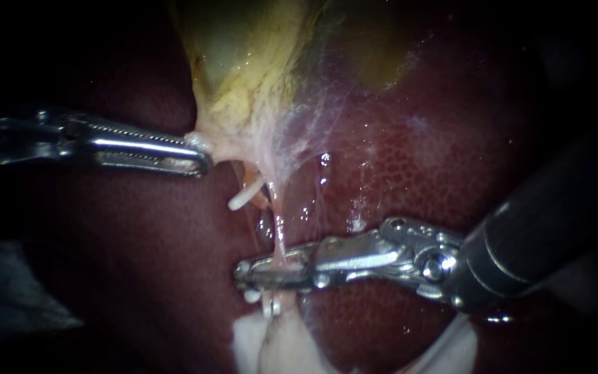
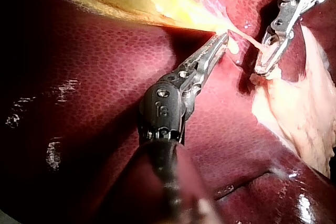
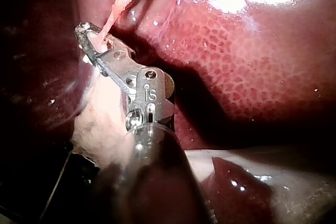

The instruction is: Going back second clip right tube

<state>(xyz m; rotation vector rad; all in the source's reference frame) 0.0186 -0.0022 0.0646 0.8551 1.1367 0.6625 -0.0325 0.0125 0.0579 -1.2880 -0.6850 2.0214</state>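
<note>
Two instruments meet in the endoscope view. The left instrument (image 1: 201, 156) is clamped on the gallbladder's (image 1: 243, 76) lower edge. The right instrument (image 1: 243, 270) has its jaws narrowly apart, with one thin tube (image 1: 279, 239) crossing between them over the liver (image 1: 417, 159). One white stub (image 1: 240, 201) lies near.

Left wrist view: pale tissue (image 2: 294, 108) lies beside the right instrument.

Right wrist view: that tissue lies under its shaft.

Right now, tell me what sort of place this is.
Most likely a surgical practice bench, seen close up: dark red liver, the yellowish gallbladder, and two slender metal tools, the left instrument at the gallbladder's edge and the right instrument around a thin tube.
</note>
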